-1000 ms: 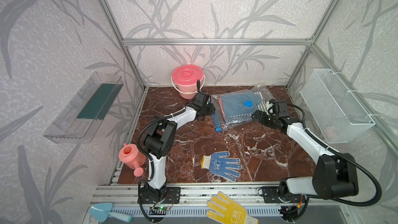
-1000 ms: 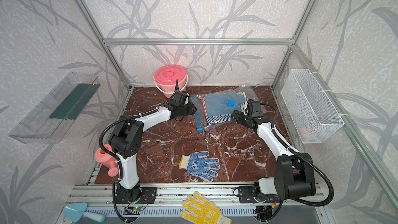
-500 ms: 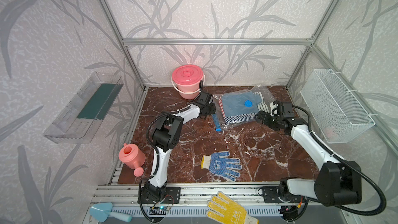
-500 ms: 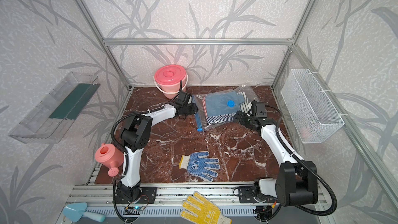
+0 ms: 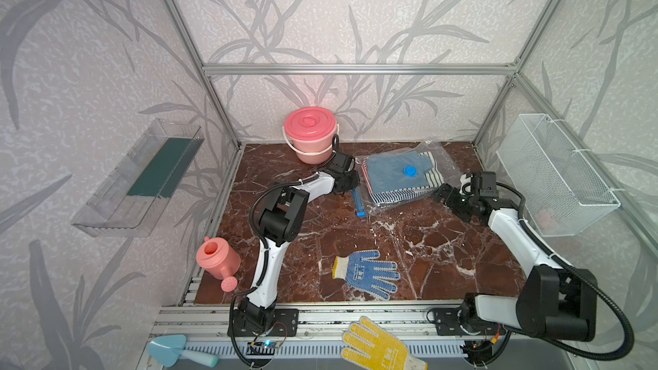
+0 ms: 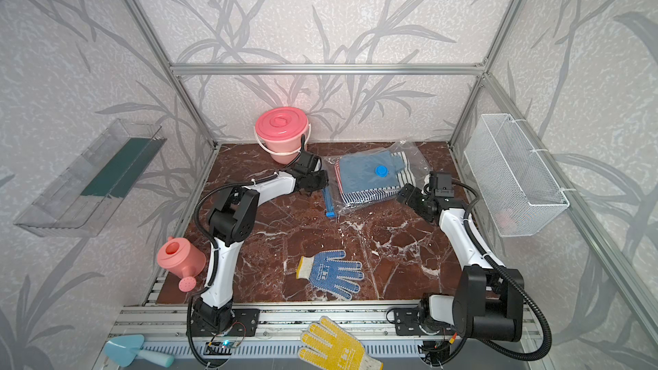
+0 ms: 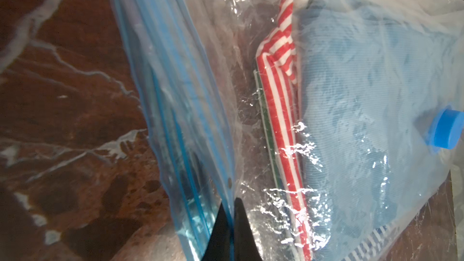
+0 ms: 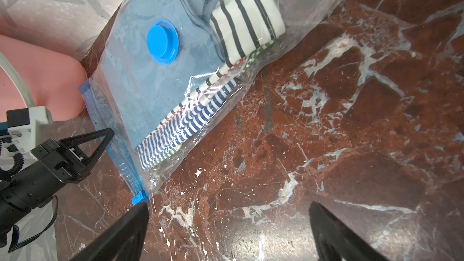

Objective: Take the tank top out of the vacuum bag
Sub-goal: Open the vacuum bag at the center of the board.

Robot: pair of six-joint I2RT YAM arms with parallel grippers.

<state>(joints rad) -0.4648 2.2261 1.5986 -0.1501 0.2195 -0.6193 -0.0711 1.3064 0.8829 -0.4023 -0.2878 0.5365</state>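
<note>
On the left wall hangs a clear shelf. Below it a trowel lies by the front rail, and a pink watering can stands at the left edge of the floor. A pink lidded bucket stands at the back wall. Just right of it the left gripper meets the bag, which lies flat on the floor at the back, between the 2 grippers. In the left wrist view its jaws are pressed together, pinching the bag's clear plastic just beside the blue zip strip, with a thin fold of film between the fingertips. The strip runs along the bag's left edge and ends in a small blue slider at the near corner. Inside the bag are folded clothes: a blue top uppermost, under the round blue cap, with striped pieces beneath. Which of them is the tank top I cannot tell. Nearer the front, a blue dotted glove lies on the floor and a yellow glove on the rail. The right gripper is raised, just beside the bag's near right edge. Its jaws are spread wide, with only bare floor between them in its wrist view. A white wire basket hangs on the right wall.
</note>
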